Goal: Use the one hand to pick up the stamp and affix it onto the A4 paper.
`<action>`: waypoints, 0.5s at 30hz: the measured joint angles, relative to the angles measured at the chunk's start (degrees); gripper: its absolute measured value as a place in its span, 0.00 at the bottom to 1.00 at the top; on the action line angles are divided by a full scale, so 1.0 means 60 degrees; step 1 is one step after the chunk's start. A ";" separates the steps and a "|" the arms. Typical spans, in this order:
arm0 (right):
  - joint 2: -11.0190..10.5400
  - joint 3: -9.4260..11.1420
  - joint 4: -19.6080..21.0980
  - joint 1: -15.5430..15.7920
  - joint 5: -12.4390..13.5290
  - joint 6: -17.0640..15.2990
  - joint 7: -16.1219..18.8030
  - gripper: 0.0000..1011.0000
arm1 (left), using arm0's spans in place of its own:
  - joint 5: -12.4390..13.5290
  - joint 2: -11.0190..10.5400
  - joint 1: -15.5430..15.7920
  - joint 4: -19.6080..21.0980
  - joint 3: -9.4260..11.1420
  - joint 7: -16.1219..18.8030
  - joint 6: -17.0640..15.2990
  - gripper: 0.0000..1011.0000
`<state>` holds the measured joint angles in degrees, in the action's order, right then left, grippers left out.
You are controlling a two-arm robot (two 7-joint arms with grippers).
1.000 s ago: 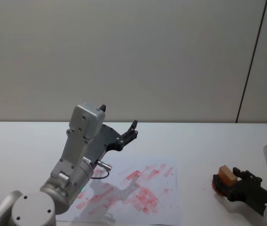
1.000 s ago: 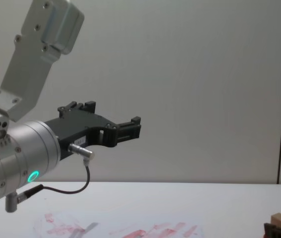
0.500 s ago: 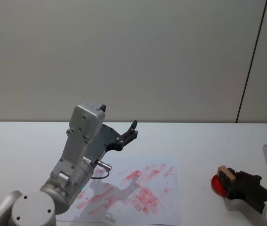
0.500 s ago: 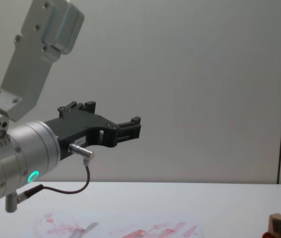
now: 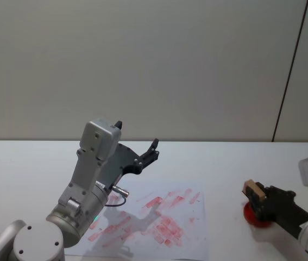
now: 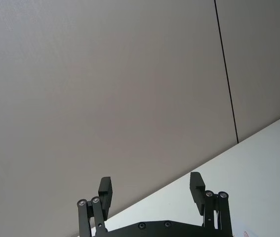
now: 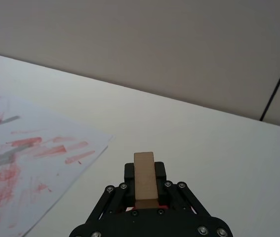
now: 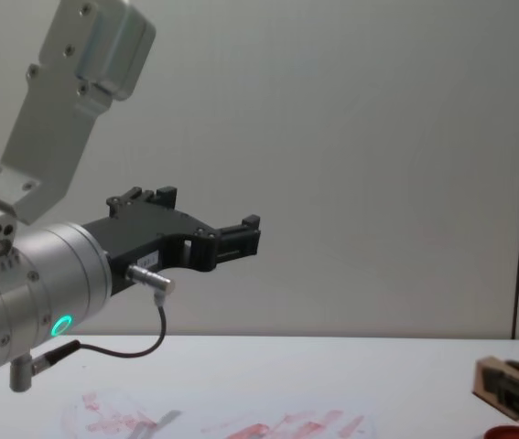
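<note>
One stamp [image 5: 253, 191] is clamped between the closed fingers of the right pincer [image 5: 257, 197] at the lower right of the head view, held just above one low red pad [image 5: 250, 213]; one A4 paper [image 5: 162, 220] lies at lower centre on the desk [image 5: 224, 163], well apart; the left pincer [image 5: 144, 155] hangs spread wide and empty above the paper's far edge.

Lab setting: bare white table [image 5: 23, 157], plain panelled wall [image 5: 143, 65].
</note>
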<state>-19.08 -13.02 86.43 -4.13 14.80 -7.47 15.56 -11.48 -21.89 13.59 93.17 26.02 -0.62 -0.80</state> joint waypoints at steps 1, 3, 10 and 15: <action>0.0006 -0.0008 0.0029 -0.0009 -0.0025 0.0013 0.0038 0.22 | 0.0000 0.0000 0.0000 0.0000 0.0000 0.0000 0.0000 0.99; 0.0020 -0.0028 0.0080 -0.0029 -0.0054 0.0023 0.0120 0.22 | 0.0000 0.0000 0.0000 0.0000 0.0000 0.0000 0.0000 0.99; 0.0150 -0.0178 0.0281 -0.0173 -0.0273 0.0028 0.0540 0.22 | 0.0000 0.0000 0.0000 0.0001 0.0000 0.0000 0.0000 0.99; 0.0270 -0.0313 0.0322 -0.0275 -0.0450 -0.0033 0.0767 0.22 | 0.0000 0.0000 0.0000 0.0000 0.0000 0.0000 0.0000 0.99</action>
<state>-17.46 -14.90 88.36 -5.78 12.10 -7.66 20.17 -11.48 -21.89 13.59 93.18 26.03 -0.62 -0.80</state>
